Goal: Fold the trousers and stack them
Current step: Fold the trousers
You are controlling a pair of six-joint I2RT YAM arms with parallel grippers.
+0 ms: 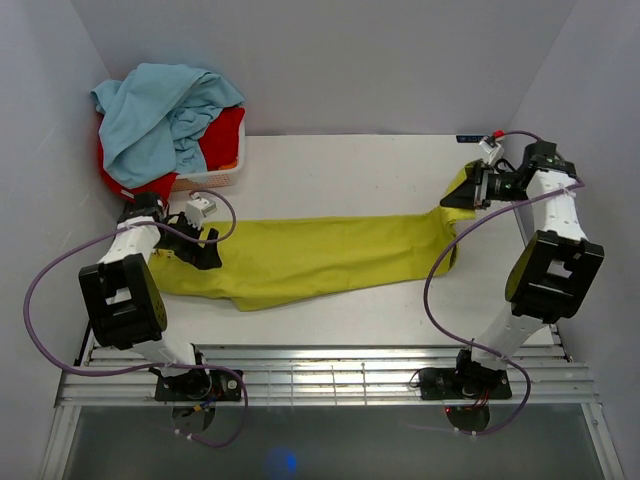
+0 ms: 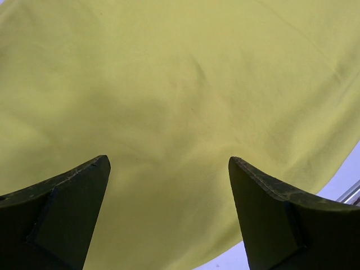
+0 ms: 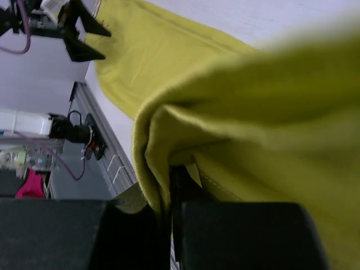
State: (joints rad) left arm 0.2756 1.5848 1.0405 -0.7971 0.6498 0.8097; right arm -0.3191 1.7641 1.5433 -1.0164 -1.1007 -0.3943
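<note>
Top external: my right gripper [image 1: 452,197] pinches the trousers [image 1: 300,260]; left gripper [image 1: 205,255] gapes wide over them.
I see a heaped laundry basket [image 1: 215,179] just behind it.

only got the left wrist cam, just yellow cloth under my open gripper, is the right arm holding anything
Observer: Yes, the right gripper is shut on one end of the trousers, lifting it at the right side of the table.
Operator: where am i along them
Observer: Your left gripper is over the opposite end, at the left side.
Operator: anything else out there
Observer: A basket in the far left corner holds a light blue garment on a red garment.
</note>
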